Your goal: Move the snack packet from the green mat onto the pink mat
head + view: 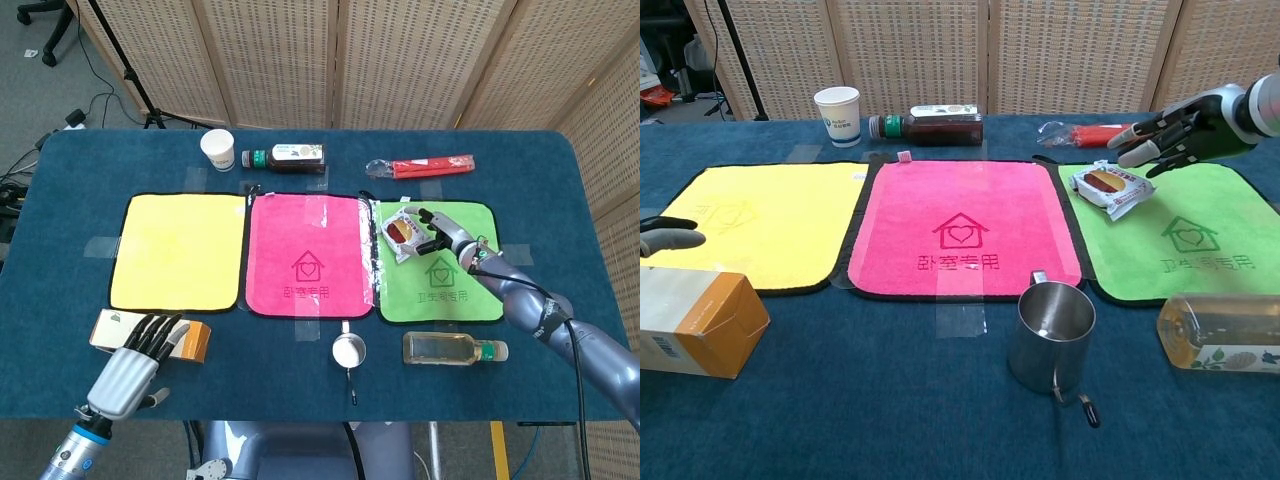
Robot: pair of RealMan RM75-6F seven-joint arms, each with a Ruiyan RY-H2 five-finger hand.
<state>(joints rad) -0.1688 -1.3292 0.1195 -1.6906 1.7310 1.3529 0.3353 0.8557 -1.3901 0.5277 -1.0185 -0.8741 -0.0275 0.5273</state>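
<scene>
The snack packet (401, 232) is seen lying on the green mat (455, 290), in the corner nearest the pink mat (308, 255) and toward the far edge of the worktop (300, 365). The right hand (438, 231) is held just beside the packet on its outer side, with the fingers (1140, 154) spread apart and stretched toward it; nothing is gripped, and the fingertips do not touch the wrapper. The left hand (125, 372) is shown low at the near left corner, its fingers extended and apart, resting over or just above the cardboard box (150, 334), with nothing held. A yellow mat (180, 250) is laid to the left of the pink one. A metal cup (349, 350) stands on the worktop just in front of the pink mat, and a clear bottle (450, 348) lies on its side in front of the green mat. At the far side a paper cup (217, 149), a dark bottle (288, 157) lying down and a red packet (425, 166) are seen.
</scene>
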